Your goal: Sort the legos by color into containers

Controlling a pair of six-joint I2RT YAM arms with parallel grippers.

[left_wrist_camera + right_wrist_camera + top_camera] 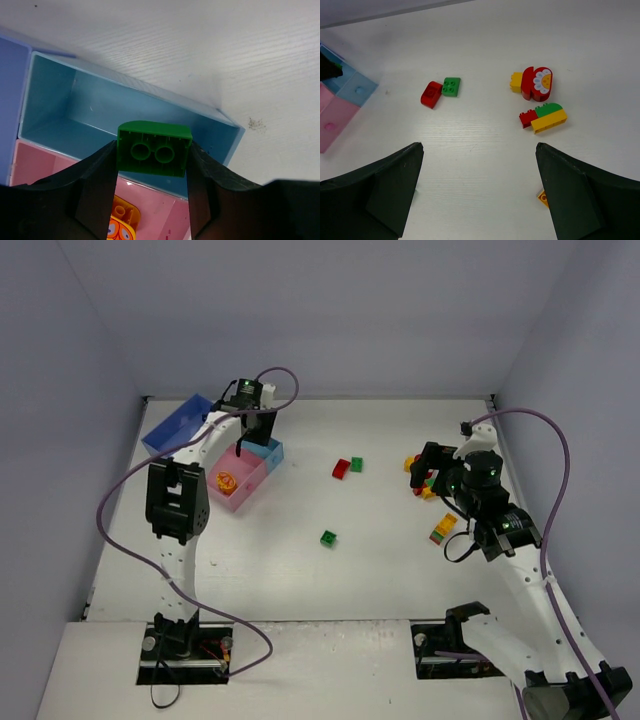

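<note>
We find the left end effector point(152, 155) partly closed on a green brick point(154, 149), gripped by its two sides with the hollow underside facing the wrist camera. It hangs over the tray point(262, 472), above the teal compartment point(75, 110) and close to the wall that divides it from the pink compartment point(40, 160). The pink compartment holds an orange printed piece point(120, 222). The blue compartment point(10, 100) shows only at the frame edge.

We judge the step in hand to be depositing this brick in the teal compartment. The next move calls for the brick to sit clear of the dividing wall on the teal side. The jaws should then open enough for it to drop, ideally from low down so that it does not bounce out.

The right end effector point(477, 190) stands wide open and holds nothing. It hovers above the surface point(400, 570).

Not yet sorted on the surface:
- a red brick point(430, 94) touching a small green plate point(451, 86)
- a flower-printed red piece point(537, 82)
- a red, green and yellow stack point(545, 117)
- a lone green piece point(328, 537)
- a multicoloured brick point(442, 529)
</note>
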